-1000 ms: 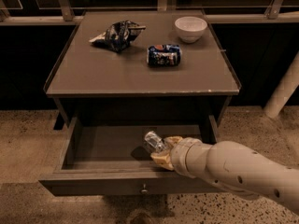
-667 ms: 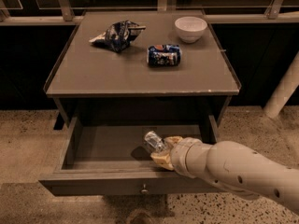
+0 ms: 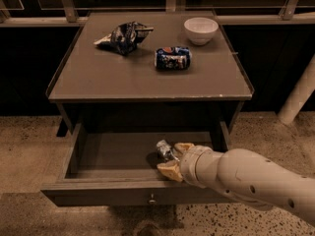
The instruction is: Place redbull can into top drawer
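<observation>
End effector was inside the open top drawer, right of centre, fingers opening to release the redbull can; couldn't tell if the can touched the drawer floor. On the desk above: snack bag at back-left, dark blue can on its side, white bowl back-right.

Tbl: snack bag, blue can, bowl; pincer releases redbull can in top drawer.
</observation>
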Robot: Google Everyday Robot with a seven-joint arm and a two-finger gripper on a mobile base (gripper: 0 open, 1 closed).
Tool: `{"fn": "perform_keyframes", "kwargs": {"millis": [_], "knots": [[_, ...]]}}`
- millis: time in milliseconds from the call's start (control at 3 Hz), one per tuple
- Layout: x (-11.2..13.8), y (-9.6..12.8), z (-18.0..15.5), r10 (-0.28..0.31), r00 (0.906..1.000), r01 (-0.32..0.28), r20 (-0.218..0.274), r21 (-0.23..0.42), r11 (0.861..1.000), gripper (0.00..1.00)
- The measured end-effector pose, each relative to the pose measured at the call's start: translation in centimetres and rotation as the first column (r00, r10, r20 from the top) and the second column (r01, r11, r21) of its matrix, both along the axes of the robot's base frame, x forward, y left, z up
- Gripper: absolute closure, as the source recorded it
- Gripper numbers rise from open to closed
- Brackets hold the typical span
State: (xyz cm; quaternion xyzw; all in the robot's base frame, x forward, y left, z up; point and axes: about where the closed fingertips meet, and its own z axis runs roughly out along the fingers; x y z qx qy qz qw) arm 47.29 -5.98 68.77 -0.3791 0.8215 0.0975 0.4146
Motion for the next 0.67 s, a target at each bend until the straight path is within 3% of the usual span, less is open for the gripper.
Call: {"fn": "perform_keyframes", "kwargs": {"millis": [333, 667], "knots": [[0.00, 0.00, 0.00, 0.000, 1.0000, 0.000, 0.000, 0.000, 1.000, 0.00], [0.00, 0.00, 0.00, 0.000, 1.0000, 0.000, 0.000, 0.000, 1.000, 0.00]]}}
